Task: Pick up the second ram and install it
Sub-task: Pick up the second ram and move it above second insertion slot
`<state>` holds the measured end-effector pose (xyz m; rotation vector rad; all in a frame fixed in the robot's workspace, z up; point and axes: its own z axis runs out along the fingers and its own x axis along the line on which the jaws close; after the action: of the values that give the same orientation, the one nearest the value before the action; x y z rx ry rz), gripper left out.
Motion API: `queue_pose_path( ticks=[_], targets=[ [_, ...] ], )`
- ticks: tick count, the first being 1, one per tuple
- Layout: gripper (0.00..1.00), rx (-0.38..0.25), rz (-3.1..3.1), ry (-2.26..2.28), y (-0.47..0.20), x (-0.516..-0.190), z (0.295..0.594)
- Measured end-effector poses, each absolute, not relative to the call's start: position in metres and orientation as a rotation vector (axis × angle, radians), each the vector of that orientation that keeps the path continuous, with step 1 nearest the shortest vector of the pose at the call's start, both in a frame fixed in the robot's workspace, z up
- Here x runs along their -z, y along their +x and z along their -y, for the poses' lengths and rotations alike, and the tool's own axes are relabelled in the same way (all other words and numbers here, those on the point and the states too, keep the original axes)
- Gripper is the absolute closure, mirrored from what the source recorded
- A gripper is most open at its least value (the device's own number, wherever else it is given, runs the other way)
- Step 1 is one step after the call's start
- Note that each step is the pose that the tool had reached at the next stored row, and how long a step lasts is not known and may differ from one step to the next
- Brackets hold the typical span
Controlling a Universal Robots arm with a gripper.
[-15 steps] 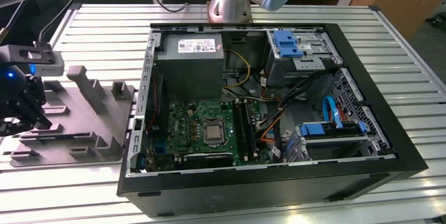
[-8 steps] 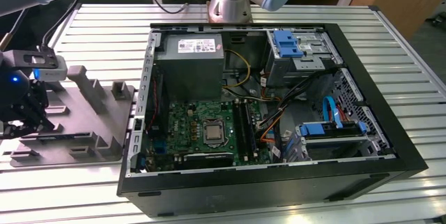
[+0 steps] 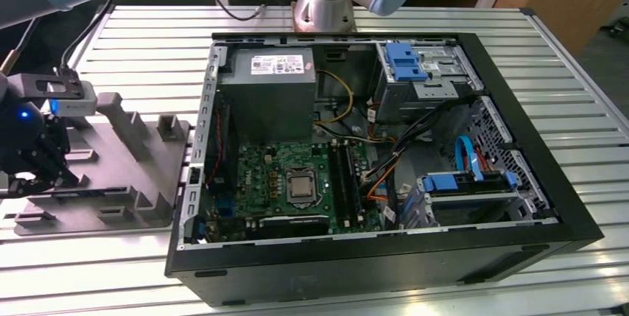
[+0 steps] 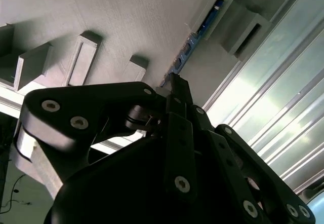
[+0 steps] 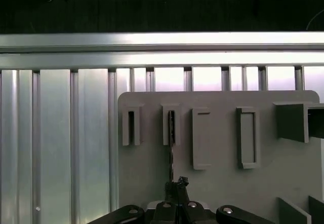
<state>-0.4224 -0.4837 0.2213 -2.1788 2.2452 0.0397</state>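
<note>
At the exterior view's left edge, halfway down the frame, our gripper (image 3: 32, 180) hangs over the grey parts tray (image 3: 128, 146). The tray lies on the slatted surface (image 3: 147, 36) beside the open computer case (image 3: 393, 261). In both wrist views the second ram (image 5: 171, 133) (image 4: 202, 26) stands on edge in a tray slot, and the fingers (image 4: 179, 89) are drawn together, pinching its near end.

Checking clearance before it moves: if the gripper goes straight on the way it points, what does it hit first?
Probably the second ram, seated in the grey parts tray right before the gripper; depth unclear.
</note>
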Motion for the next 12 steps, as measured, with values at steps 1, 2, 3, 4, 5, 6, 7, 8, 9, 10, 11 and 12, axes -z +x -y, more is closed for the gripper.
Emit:
queue_pose_path(
  ticks=[1,2,3,4,5,6,7,8,9,10,11,12],
  targets=[
    [0.9,-0.04,-2.241,-2.184,-0.4223,-0.2208,0.4844],
    [0.9,-0.04,-2.236,-2.189,-0.4223,-0.2201,0.4852],
    [0.9,-0.04,-2.232,-2.193,-0.4224,-0.2196,0.4862],
    [0.9,-0.04,-2.227,-2.197,-0.4224,-0.2191,0.487],
    [0.9,-0.04,-2.223,-2.202,-0.4223,-0.2184,0.4875],
    [0.9,-0.04,-2.22,-2.204,-0.4223,-0.2178,0.4874],
    [0.9,-0.04,-2.219,-2.206,-0.4224,-0.2178,0.4875],
    [0.9,-0.04,-2.219,-2.206,-0.4224,-0.2178,0.4875],
    [0.9,-0.04,-2.219,-2.206,-0.4224,-0.2178,0.4875],
    [0.9,-0.04,-2.219,-2.206,-0.4224,-0.2178,0.4875],
    [0.9,-0.04,-2.219,-2.206,-0.4224,-0.2178,0.4875],
    [0.9,-0.04,-2.219,-2.206,-0.4224,-0.2178,0.4875]
  ],
)
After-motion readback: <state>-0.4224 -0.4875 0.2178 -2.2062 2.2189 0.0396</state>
